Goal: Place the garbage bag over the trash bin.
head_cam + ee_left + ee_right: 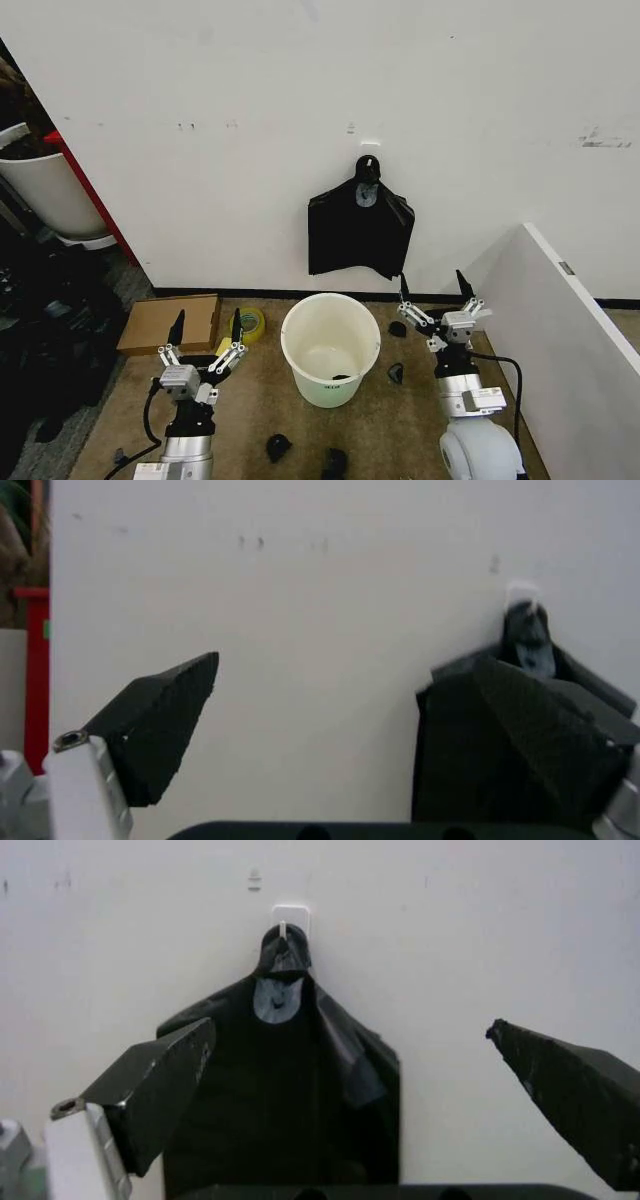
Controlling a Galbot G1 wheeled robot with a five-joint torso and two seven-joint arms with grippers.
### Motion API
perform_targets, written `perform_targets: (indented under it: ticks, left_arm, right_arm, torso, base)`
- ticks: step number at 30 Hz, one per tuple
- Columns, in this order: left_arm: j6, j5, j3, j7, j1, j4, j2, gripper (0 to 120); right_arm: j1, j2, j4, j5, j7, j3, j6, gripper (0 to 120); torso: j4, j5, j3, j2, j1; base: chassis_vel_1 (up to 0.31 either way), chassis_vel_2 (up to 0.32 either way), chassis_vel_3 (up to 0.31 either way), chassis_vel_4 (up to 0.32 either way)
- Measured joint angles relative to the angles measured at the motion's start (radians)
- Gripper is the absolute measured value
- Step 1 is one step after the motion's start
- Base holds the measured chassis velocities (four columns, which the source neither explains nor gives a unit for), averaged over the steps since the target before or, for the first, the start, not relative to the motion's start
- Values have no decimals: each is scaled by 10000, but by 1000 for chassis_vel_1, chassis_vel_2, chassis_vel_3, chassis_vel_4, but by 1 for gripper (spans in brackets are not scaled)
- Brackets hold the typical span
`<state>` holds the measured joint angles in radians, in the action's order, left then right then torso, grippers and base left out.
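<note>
At the far left of your head view, against the wall, stands a bigger white tub (45,195) beside a red upright edge. Moving right along the floor you have a flat cardboard box (170,322) and, just beside it, a roll of yellow tape (250,323).

Your left gripper (207,329) is held nearly level in front of the box and the tape, fingers pointing at the wall and spread wide with nothing between them. Through its wrist camera you see the two dark fingertips (160,731) well apart, framing bare white wall.

Centre floor, between the two arms, sits the trash bin (330,348): cream-white, round, mouth open and uncovered. A small dark label shows low on its front, but the writing is too small to read.

Above and just right of the bin, the garbage bag (359,232) hangs on the wall from a small white hook (290,915), black and glossy, draped in folds. A pale patch near its top may be print; you cannot read it.

Your right gripper (437,285) is raised at the bin's right, likewise wide open and holding nothing, aimed at the bag in its wrist view. A few small dark scraps (279,446) lie on the brown floor, and a white panel (575,330) stands at the far right.
</note>
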<state>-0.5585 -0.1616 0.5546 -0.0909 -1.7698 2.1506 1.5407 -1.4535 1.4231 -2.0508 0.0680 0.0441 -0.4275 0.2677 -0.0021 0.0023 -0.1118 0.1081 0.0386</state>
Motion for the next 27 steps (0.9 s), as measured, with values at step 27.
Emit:
perform_targets:
  ticks: [27]
  left_arm:
    - [-356, -433, 118, 455, -438, 455, -165, 100]
  right_arm:
    - [6114, 1849, 4304, 10979, 906, 1590, -2391, 98]
  torso:
    - [4, 2, -2, -1, 1]
  base:
    - [0, 0, 0, 0]
